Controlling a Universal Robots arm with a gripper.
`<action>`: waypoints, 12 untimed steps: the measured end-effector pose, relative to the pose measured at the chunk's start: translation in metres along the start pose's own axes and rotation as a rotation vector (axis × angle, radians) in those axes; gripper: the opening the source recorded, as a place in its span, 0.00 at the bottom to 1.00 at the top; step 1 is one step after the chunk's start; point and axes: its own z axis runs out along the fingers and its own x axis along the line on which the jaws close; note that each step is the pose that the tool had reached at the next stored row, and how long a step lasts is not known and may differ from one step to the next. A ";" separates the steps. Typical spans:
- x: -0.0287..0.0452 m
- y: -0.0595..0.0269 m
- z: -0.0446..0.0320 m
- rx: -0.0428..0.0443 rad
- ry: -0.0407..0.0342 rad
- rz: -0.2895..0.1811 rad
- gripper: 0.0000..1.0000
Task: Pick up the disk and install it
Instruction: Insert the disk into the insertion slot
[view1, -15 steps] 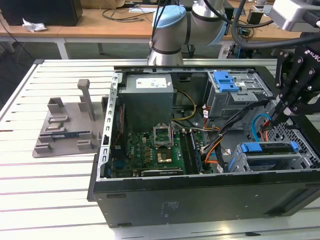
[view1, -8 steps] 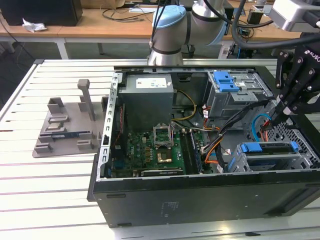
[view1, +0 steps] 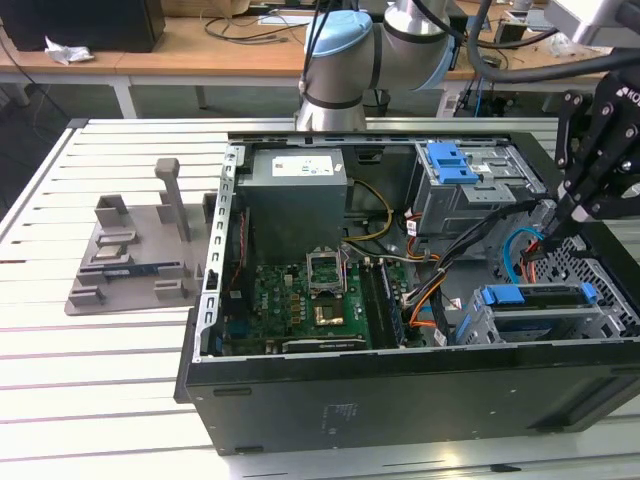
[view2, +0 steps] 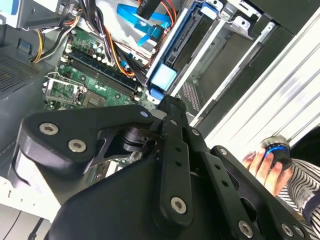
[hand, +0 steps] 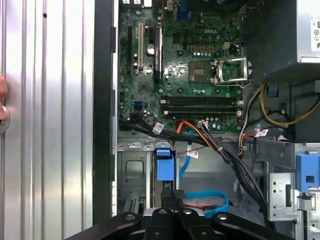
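Disk (view1: 533, 296), framed by its blue bracket (hand: 164, 167), lies in the metal cage (view1: 478, 325) inside the open computer case (view1: 400, 395), toward the exterior view's right. We see the gripper (view1: 548, 232) hovering just above that cage, close to a blue cable (view1: 513, 250), and in the first wrist view its fingers (hand: 167, 197) are pressed together with nothing between them, just short of the bracket's blue end.
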 end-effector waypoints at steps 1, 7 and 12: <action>-0.0001 0.0001 -0.0020 0.0000 0.0000 0.000 0.11; -0.0004 0.0004 -0.0119 0.0000 -0.0001 0.000 0.11; -0.0006 0.0008 -0.0206 -0.0001 0.0000 0.000 0.11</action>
